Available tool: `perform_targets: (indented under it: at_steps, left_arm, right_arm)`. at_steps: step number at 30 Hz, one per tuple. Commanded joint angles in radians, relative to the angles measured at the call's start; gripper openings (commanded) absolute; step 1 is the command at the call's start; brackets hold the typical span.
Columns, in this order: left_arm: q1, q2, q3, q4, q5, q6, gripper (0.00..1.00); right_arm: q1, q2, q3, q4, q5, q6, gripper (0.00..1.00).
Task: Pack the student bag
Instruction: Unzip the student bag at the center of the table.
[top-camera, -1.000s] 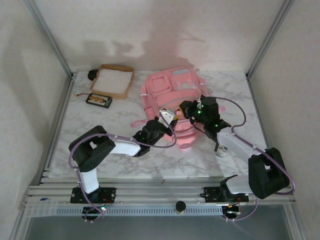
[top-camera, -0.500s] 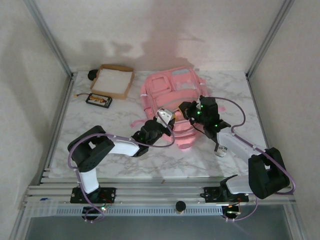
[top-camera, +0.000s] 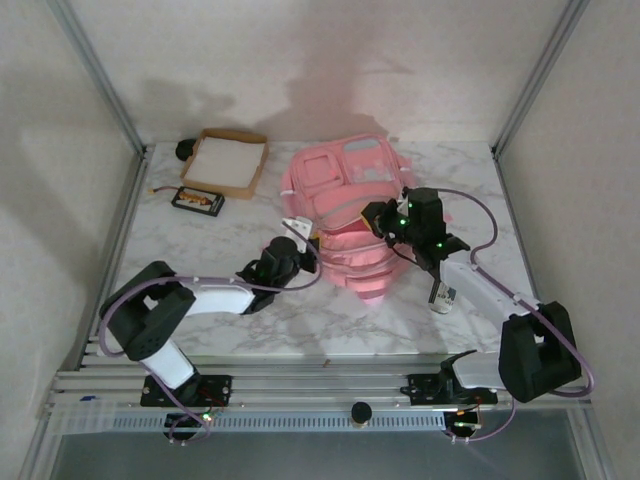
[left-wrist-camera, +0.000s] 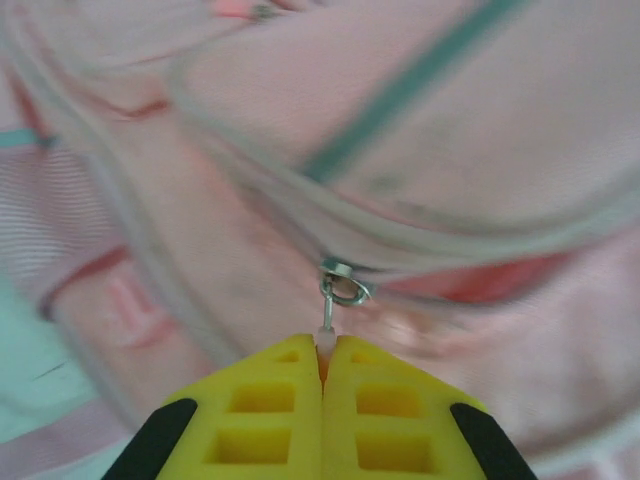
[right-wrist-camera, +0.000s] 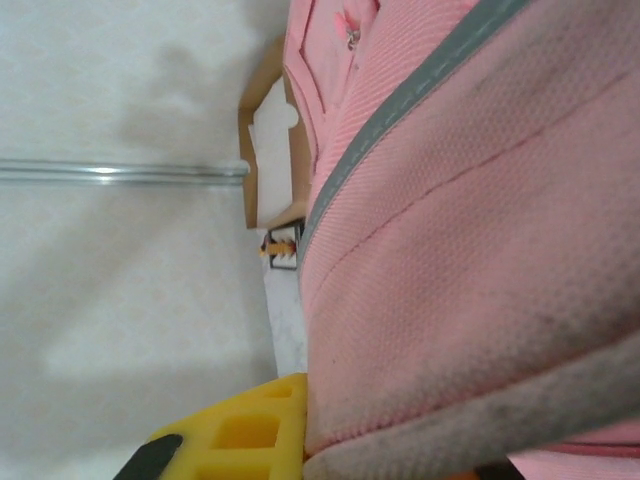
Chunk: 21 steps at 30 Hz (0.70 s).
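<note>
The student bag (top-camera: 340, 190), a large pink backpack, lies at the middle back of the table. My left gripper (top-camera: 297, 238) is at the bag's left side. In the left wrist view its yellow fingers (left-wrist-camera: 270, 420) are shut on the pale zipper pull (left-wrist-camera: 326, 342), which hangs from a metal ring (left-wrist-camera: 343, 288) on the bag (left-wrist-camera: 480, 150). My right gripper (top-camera: 385, 216) is at the bag's right side, shut on a fold of the pink fabric (right-wrist-camera: 450, 250). One yellow finger (right-wrist-camera: 245, 430) shows beside that fold; the other is hidden behind it.
A shallow tan cardboard tray (top-camera: 228, 162) stands at the back left, with a dark object (top-camera: 186, 150) at its left. A black case (top-camera: 197, 200) holding orange items lies in front of the tray. Metal frame posts rise at both back corners.
My left gripper has closed on the zipper pull and drawn it leftwards along the bag. The right gripper has stayed in place, still holding the fabric.
</note>
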Motion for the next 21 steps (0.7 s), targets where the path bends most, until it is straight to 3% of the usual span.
perform_targets:
  at_steps: [1, 9, 12, 15, 18, 21]
  left_arm:
    - [0.066, -0.081, -0.042, -0.162, -0.145, -0.118, 0.00]
    - [0.187, -0.053, 0.044, -0.214, -0.129, -0.142, 0.00]
    - [0.248, -0.017, 0.063, -0.214, -0.040, -0.175, 0.00]
    - [0.258, 0.014, 0.098, -0.230, -0.025, -0.178, 0.00]
    - [0.274, 0.044, 0.144, -0.303, -0.080, -0.216, 0.00]
    - [0.284, 0.017, 0.149, -0.317, -0.013, -0.221, 0.00]
  right_arm:
    - [-0.038, -0.075, 0.036, 0.026, -0.019, -0.035, 0.00]
    - [-0.057, -0.057, 0.057, -0.040, -0.038, -0.105, 0.00]
    - [-0.070, -0.027, 0.066, -0.046, -0.061, -0.134, 0.00]
    - [-0.065, 0.013, 0.085, -0.054, -0.060, -0.169, 0.00]
    - [-0.068, 0.016, 0.071, -0.054, -0.047, -0.182, 0.00]
    - [-0.067, 0.043, 0.067, -0.026, -0.084, -0.193, 0.00]
